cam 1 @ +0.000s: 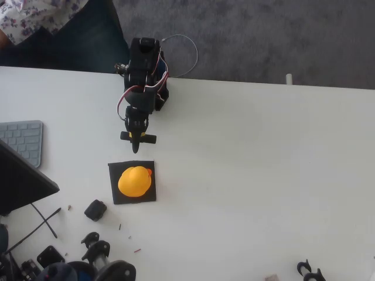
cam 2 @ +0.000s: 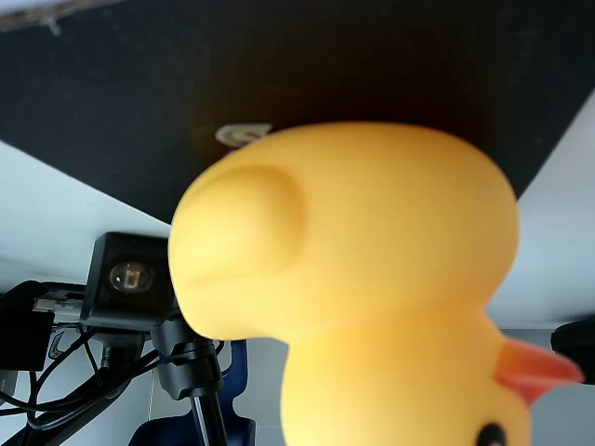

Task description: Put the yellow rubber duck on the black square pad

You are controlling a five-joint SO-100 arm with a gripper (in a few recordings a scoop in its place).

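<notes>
In the overhead view the yellow rubber duck (cam 1: 135,181) sits on the black square pad (cam 1: 132,183), its red-orange beak toward the pad's upper right corner. The black arm reaches down the picture from the table's far edge. Its gripper (cam 1: 136,147) hangs just above the pad's top edge, apart from the duck, with nothing in it. Its fingers overlap from above, so open or shut does not show. The wrist view is taken very close: the duck (cam 2: 353,279) bulks large in front of the pad (cam 2: 139,93), beak at the lower right.
A small chunky black block (cam 1: 95,209) lies just left below the pad. A grey keyboard (cam 1: 23,140) and a dark slanted panel (cam 1: 23,181) sit at the left edge. Black gear and cables (cam 1: 88,257) crowd the bottom left. A person's floral sleeve (cam 1: 35,17) shows top left.
</notes>
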